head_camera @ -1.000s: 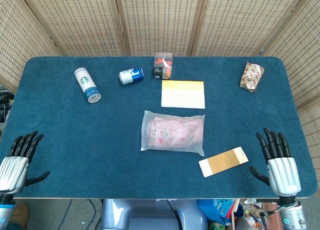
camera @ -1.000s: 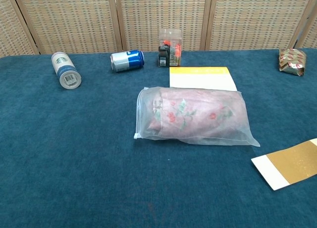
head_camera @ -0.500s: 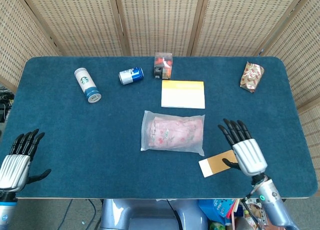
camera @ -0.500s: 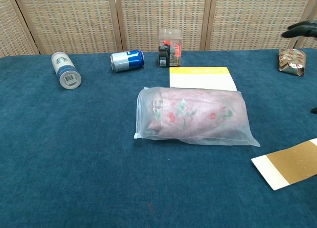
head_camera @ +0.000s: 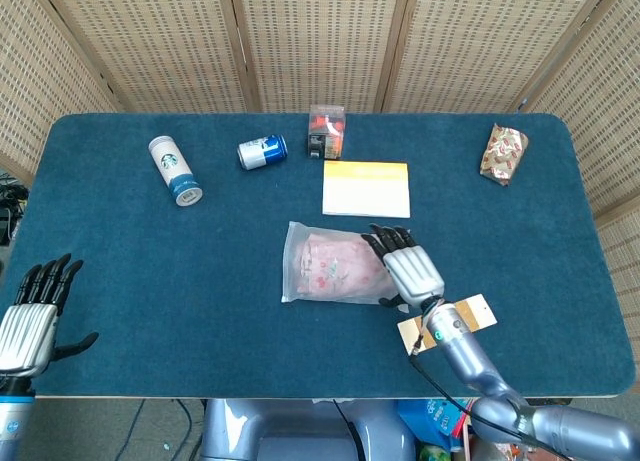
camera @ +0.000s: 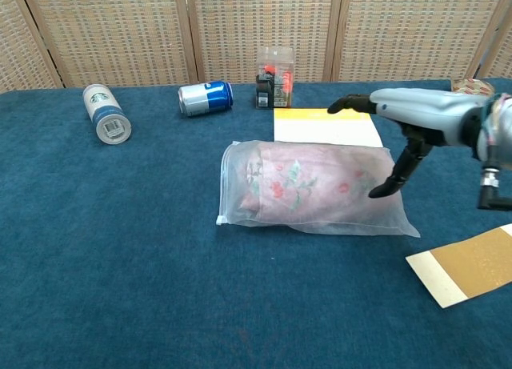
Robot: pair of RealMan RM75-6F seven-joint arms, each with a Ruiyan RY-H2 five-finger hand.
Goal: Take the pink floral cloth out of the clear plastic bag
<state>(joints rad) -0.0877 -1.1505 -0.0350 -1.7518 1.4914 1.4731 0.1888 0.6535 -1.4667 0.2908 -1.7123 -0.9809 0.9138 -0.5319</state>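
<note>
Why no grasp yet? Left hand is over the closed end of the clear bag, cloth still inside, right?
Wrong hand. It is the right hand over the far-right end of the clear plastic bag, as the head view shows; the left hand sits open at the table's near-left edge. The pink floral cloth is inside.
</note>
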